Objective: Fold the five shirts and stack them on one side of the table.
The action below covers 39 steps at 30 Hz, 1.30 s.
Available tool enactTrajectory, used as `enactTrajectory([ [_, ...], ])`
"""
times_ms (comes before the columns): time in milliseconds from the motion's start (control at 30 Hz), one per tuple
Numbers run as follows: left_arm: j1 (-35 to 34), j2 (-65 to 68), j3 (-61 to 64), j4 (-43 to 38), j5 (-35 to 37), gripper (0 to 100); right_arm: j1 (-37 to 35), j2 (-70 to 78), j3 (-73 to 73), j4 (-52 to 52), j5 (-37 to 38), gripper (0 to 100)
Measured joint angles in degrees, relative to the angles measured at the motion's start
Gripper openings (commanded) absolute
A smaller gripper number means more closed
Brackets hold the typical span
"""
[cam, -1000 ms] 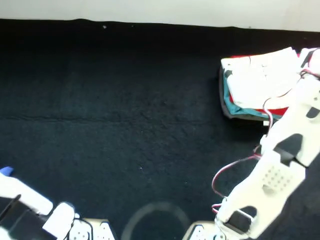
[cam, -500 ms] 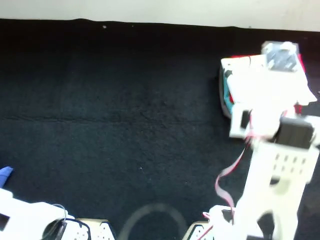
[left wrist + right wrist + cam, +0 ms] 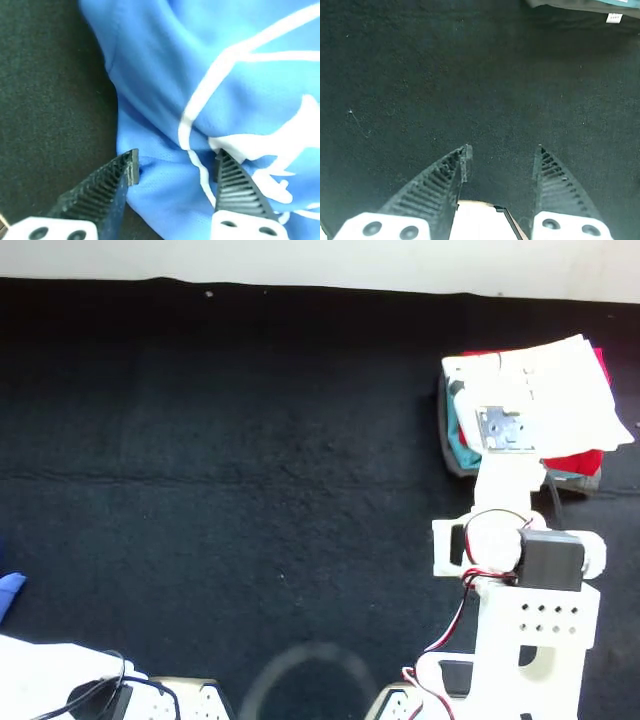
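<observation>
Over at the table's (image 3: 250,440) far right in the high view, the stack of folded shirts (image 3: 530,390) sits just behind the upright right arm (image 3: 530,620), while a corner of the blue shirt (image 3: 8,590) shows at the left edge near the left arm (image 3: 50,675). From the left wrist, the left gripper (image 3: 177,161) hangs with jaws apart astride the blue shirt's (image 3: 225,75) rumpled edge — closing there could, I judge, pinch one layer only and drag it into a heap. From the right wrist, the right gripper (image 3: 503,150) points down at the dark table, jaws spread, holding nothing.
</observation>
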Motion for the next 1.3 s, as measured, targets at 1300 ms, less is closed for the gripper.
enactTrajectory([
  [1300, 89.7, -49.8, 10.4, 40.0, 21.0, 19, 0.0, -0.7, 62.7, -65.0, -0.1, 19.9],
])
